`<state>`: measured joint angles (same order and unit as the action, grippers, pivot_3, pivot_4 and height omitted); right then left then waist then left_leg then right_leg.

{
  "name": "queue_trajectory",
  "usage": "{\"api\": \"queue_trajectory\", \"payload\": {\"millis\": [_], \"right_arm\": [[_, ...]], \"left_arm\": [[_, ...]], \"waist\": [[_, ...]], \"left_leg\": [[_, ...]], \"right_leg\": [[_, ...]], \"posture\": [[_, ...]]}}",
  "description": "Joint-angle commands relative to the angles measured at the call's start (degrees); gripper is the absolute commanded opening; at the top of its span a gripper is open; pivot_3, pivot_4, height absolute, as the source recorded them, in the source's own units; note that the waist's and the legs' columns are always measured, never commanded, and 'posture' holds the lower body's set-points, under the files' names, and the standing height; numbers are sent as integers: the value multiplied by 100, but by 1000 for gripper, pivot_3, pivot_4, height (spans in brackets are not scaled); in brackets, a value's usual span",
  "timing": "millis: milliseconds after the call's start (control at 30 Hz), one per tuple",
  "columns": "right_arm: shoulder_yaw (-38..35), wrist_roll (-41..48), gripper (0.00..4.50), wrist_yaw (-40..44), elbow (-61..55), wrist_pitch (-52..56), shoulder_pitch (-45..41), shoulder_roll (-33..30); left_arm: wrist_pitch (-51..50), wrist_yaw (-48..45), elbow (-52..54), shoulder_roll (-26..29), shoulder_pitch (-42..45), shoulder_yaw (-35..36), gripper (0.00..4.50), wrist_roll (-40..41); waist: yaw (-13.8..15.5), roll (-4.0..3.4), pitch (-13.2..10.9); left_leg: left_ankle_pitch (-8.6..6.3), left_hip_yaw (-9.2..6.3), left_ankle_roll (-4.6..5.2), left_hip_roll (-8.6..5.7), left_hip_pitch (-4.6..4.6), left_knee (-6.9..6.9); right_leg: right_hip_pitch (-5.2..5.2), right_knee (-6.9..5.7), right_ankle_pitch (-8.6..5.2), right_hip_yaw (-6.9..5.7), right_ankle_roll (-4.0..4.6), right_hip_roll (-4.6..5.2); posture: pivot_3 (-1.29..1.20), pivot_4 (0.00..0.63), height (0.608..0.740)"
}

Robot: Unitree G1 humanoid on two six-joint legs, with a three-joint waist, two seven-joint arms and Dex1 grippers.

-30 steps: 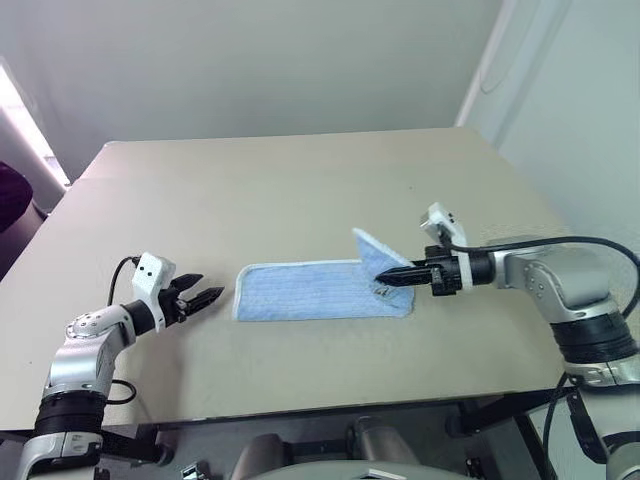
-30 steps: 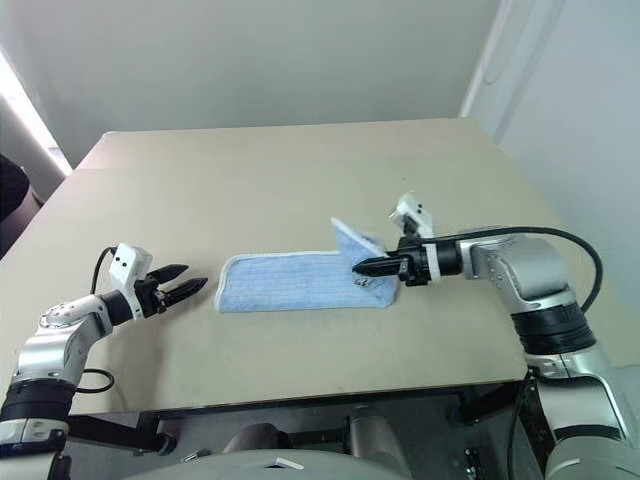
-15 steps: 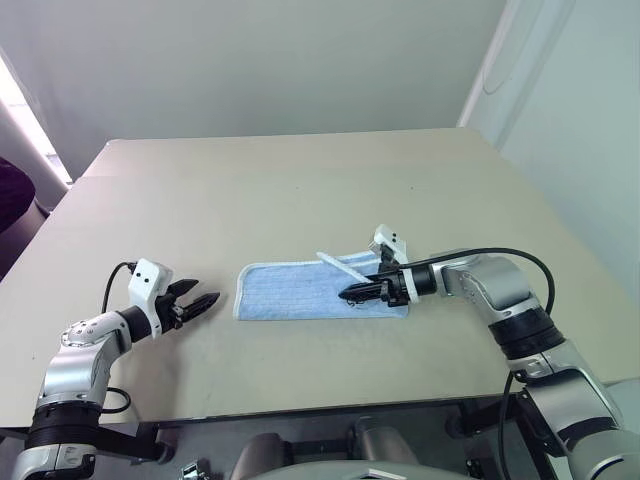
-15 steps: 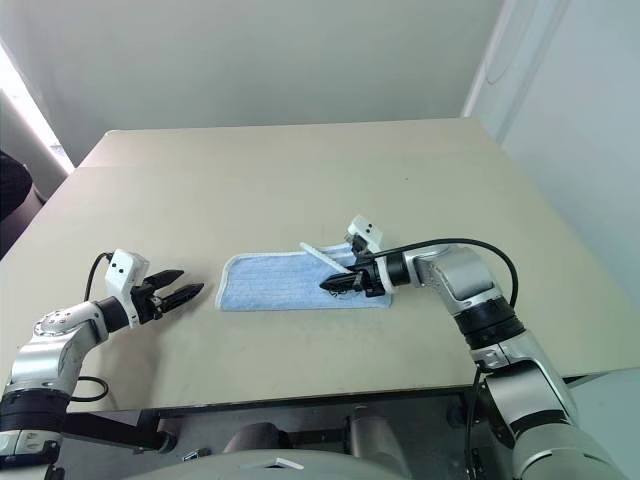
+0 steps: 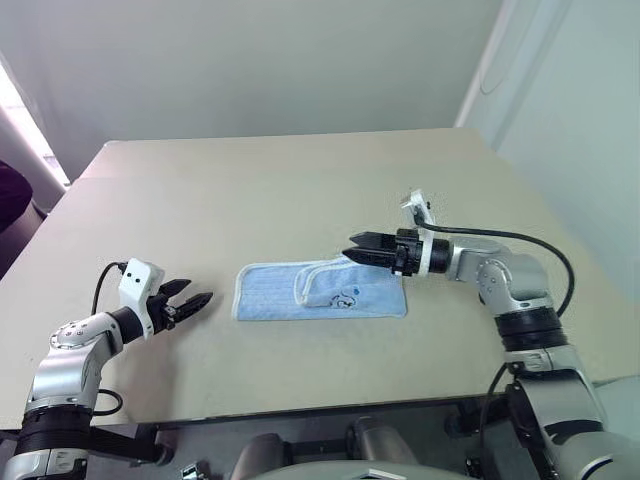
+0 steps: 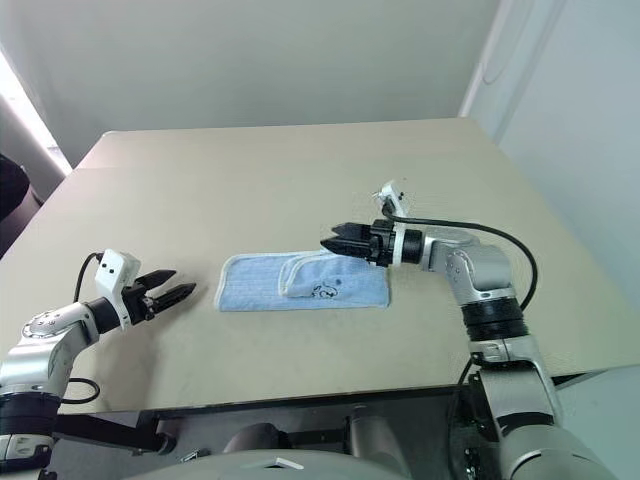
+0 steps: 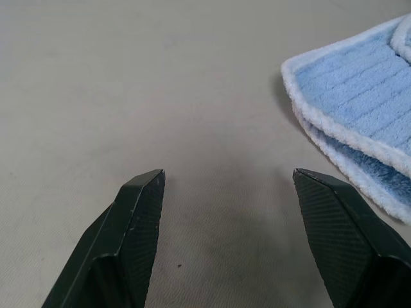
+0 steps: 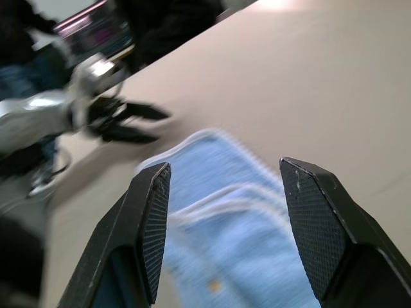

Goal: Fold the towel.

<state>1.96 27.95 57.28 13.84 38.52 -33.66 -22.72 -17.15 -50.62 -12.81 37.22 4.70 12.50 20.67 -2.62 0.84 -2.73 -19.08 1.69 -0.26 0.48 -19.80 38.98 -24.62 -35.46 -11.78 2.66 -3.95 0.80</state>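
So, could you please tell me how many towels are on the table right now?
1. The light-blue towel lies near the middle of the table, partly folded over itself, between the open left gripper and the open right gripper. Nothing seems hidden.

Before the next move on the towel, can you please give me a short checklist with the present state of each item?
1. Right hand open and free of the towel: ok.
2. Left hand open, beside the towel's left end, not touching: ok.
3. Right part folded over, logo facing up: ok.
4. Folded edge lined up with the layer below: not ok, it lies slanted and short of the left end.
5. Towel fully on the table, away from the edges: ok.
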Motion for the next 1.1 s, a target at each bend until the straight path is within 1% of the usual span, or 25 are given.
{"api": "queue_trajectory", "payload": {"millis": [33, 100, 133, 200, 267, 367, 433, 467, 533, 600, 633, 667, 767, 833, 933, 1100], "right_arm": [[264, -402, 2816, -96, 190, -665, 157, 207], [736, -765, 2816, 90, 322, -1037, 421, 271], [857, -869, 2816, 142, 372, -1181, 495, 297], [980, -1055, 2816, 68, 527, -1577, 627, 438], [1170, -1390, 2816, -151, 925, -2002, 697, 623], [1131, -1634, 2816, -452, 1398, -2479, 640, 872], [1092, -1668, 2816, -387, 1465, -2607, 591, 893], [1102, -1629, 3195, -226, 1434, -2483, 565, 843], [1121, -1569, 3774, 11, 1343, -2256, 540, 758], [1024, -1337, 4463, 276, 1002, -1855, 528, 632], [963, -1242, 4463, 338, 851, -1668, 511, 585], [893, -1165, 4500, 329, 719, -1503, 485, 553], [669, -1011, 4500, 47, 530, -1096, 376, 583], [482, -737, 4500, -49, 417, -460, 227, 611], [280, -453, 4500, -192, 240, 48, 90, 667], [-32, -26, 4500, -394, 30, 799, -118, 728]], "left_arm": [[-23, -2, 192, 111, 82, 136, 3382, 72], [-36, -7, 200, 124, 102, 127, 3382, 67], [-40, -10, 195, 130, 112, 126, 3382, 66], [-32, -5, 165, 147, 142, 140, 3382, 62], [-17, 10, 134, 163, 165, 164, 3382, 59], [-26, 9, 159, 186, 151, 182, 3382, 65], [-92, -10, 203, 219, 122, 185, 3382, 86], [-204, -16, 230, 249, 109, 188, 3382, 111], [-436, -28, 272, 313, 85, 189, 3382, 156], [-757, -143, 396, 419, 21, 169, 3382, 266], [-913, -187, 479, 451, -10, 177, 3382, 350], [-1147, -249, 598, 475, -30, 204, 3739, 503], [-1738, -332, 884, 561, -59, 224, 4487, 810], [-2157, -303, 992, 628, -17, 73, 4487, 844], [-2683, -313, 1082, 660, 86, -248, 4487, 858], [-3268, -314, 899, 417, 536, -725, 4487, 843]], "waist": [[1, 0, 0], [7, 0, 0], [7, 0, 0], [4, 0, 0], [-9, 0, 0], [-39, 11, 7], [-74, 12, 8], [-91, 12, 8], [-128, 12, 8], [-131, 11, 7], [-131, 10, 6], [-126, 8, 5], [-130, 7, 5], [-136, 4, 3], [-137, 2, 1], [-98, -4, 0]], "left_leg": [[0, -1, 0, 0, 0, -1], [0, -2, 0, 0, -1, -2], [0, -2, 0, 0, -2, -2], [0, 0, 0, -1, -4, -1], [0, 2, 0, -1, -2, 1], [0, 6, 0, 3, 30, 1], [0, 6, -1, 7, 38, 1], [1, 6, -2, 7, 40, 3], [2, 6, -3, 7, 41, 6], [2, 4, -2, 9, 41, 6], [2, 4, -2, 9, 40, 6], [2, 3, -2, 9, 39, 5], [2, 3, -2, 8, 30, 5], [2, 3, -2, 8, 30, 5], [2, 3, -2, 8, 33, 4], [2, -1, -2, 5, 34, 5]], "right_leg": [[0, 0, 0, -1, -1, -1], [0, 1, 0, -1, -1, -1], [0, 2, 0, -1, -1, -1], [-1, 2, 0, -1, -1, 1], [0, 1, 1, 1, 0, 1], [24, 0, -2, 6, 13, -2], [31, -2, -3, 6, 23, -5], [31, -6, -3, 6, 23, -6], [31, -13, -4, 7, 23, -8], [31, -17, -3, 7, 23, -11], [28, -20, -2, 7, 23, -11], [26, -22, 0, 6, 25, -11], [18, -20, -2, 6, 23, -7], [17, -21, -2, 7, 23, -7], [16, -24, -2, 7, 23, -12], [17, -31, -6, 4, 17, -14]], "posture": [[0, 0, 740], [0, 0, 740], [0, 0, 740], [0, 0, 740], [0, 0, 740], [0, 0, 740], [0, 0, 740], [0, 0, 740], [0, 0, 740], [0, 0, 740], [0, 0, 740], [0, 0, 740], [0, 0, 740], [0, 0, 740], [0, 0, 740], [0, 0, 740]]}}
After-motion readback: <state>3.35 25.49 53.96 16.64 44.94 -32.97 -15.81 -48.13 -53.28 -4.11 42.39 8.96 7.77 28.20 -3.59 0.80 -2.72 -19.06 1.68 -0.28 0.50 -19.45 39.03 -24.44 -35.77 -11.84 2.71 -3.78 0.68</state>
